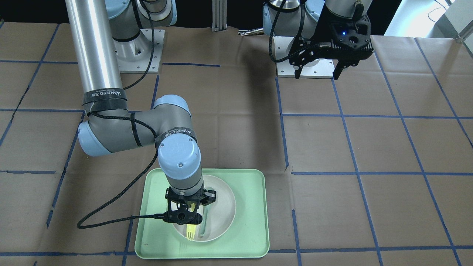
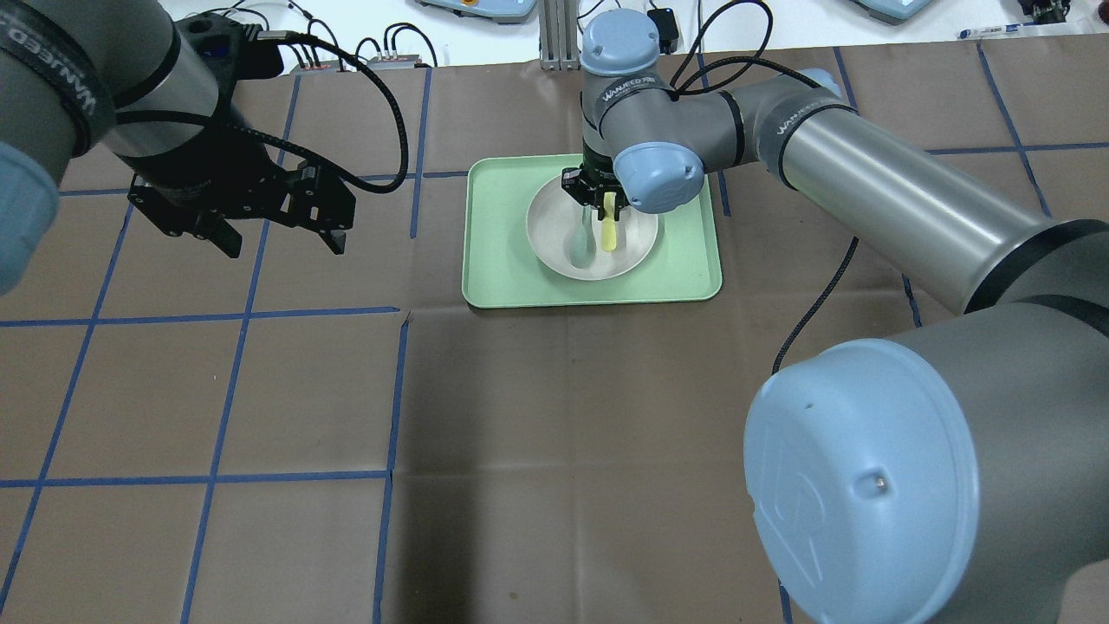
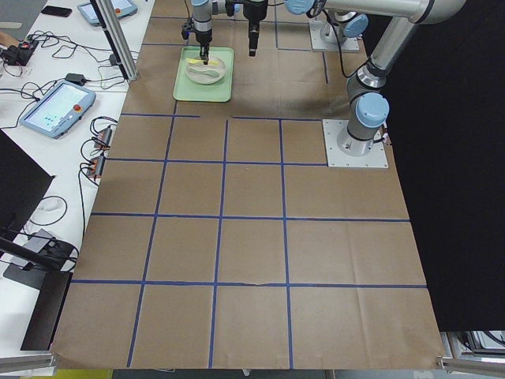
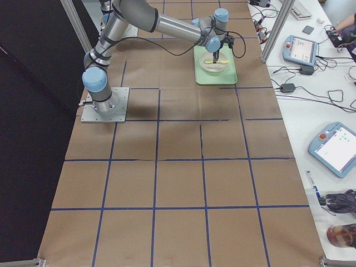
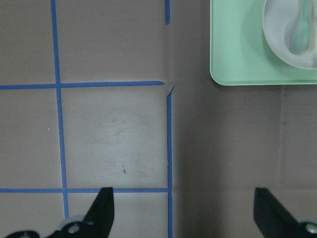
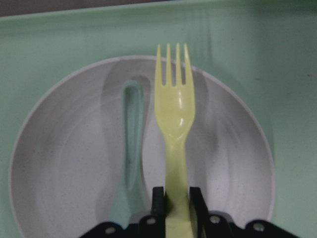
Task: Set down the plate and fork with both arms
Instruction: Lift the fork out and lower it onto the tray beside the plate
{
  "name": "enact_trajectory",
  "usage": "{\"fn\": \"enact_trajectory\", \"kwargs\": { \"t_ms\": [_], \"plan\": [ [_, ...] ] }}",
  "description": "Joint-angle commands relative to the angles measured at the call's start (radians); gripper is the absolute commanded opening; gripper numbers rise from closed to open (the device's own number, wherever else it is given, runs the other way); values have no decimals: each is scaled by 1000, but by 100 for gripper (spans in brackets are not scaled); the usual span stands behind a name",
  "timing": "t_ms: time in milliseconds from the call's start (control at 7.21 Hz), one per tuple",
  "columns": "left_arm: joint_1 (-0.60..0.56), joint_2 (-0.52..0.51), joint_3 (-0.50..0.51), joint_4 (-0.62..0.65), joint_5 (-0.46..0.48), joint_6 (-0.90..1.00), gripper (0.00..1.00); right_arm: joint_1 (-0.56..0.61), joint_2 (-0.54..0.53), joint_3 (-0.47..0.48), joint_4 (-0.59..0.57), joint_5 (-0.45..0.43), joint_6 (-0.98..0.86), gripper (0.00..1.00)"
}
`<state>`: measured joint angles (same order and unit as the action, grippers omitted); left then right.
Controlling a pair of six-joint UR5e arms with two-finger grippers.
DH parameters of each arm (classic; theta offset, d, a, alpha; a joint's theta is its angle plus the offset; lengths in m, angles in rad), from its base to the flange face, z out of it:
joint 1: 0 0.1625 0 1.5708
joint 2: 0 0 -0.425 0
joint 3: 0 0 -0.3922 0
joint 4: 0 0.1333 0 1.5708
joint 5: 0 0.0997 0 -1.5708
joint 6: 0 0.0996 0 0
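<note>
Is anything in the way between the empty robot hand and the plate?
Nothing lies on the table between the left gripper and the plate. But the plate sits inside the green tray, the right gripper hangs over it holding the fork, and a spoon lies in it.

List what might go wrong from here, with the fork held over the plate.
1. The right gripper pinches the fork near its middle in its jaws, so it may swivel or slip in transit.
2. The spoon lies in the plate close beside the fork; a low sweep could knock it.
3. The left gripper hangs open off the tray; if it lifts the plate, the loose spoon may slide out.
</note>
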<state>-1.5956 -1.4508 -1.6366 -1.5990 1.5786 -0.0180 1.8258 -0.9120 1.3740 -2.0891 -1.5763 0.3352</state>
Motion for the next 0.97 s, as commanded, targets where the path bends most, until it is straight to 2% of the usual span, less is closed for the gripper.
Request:
{"fn": "enact_trajectory", "kwargs": {
  "t_ms": [0,416,555,832],
  "plan": [
    [-4,0,0,-35,-8,13,100,-16,-27,0,35,-1,-7,4],
    [-15,-8,0,-50,-6,27,100,-110,-48,25,37,-11,-69,4],
    [-15,-9,1,-50,-8,129,100,-126,-48,46,35,-10,-103,4],
    [-15,-9,0,-50,-8,167,100,-143,-19,63,-5,-11,-133,4]
  ]
}}
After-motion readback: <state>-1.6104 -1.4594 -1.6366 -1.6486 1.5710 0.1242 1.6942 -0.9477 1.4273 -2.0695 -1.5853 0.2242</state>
